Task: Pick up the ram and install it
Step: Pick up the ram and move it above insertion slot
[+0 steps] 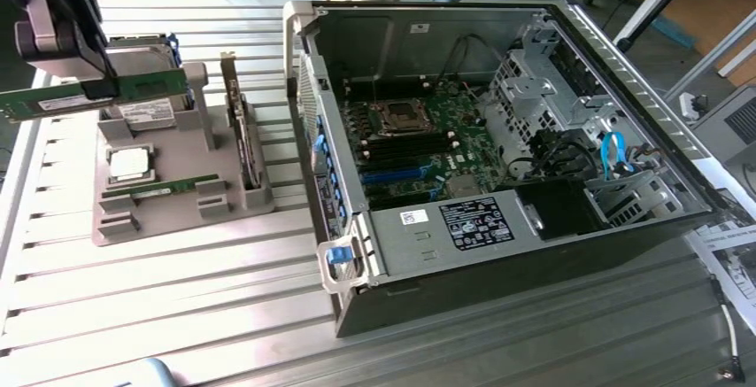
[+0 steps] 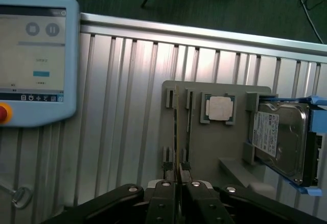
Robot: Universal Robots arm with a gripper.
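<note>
Exterior view: the gripper (image 1: 97, 84) hangs high over the gray tray (image 1: 177, 212) at the exterior view's left, pinching the ram (image 1: 148, 86) level, well apart from the open computer case (image 1: 473, 254)

Wrist view: the gripper (image 2: 177, 185) points down at the tray (image 2: 214, 142), its jaws pressed onto the ram's (image 2: 177, 152) thin edge

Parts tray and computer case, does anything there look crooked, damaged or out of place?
Nothing stands out. The gripper grips one ram stick above the tray; the other stick lies seated in its tray slot.
</note>
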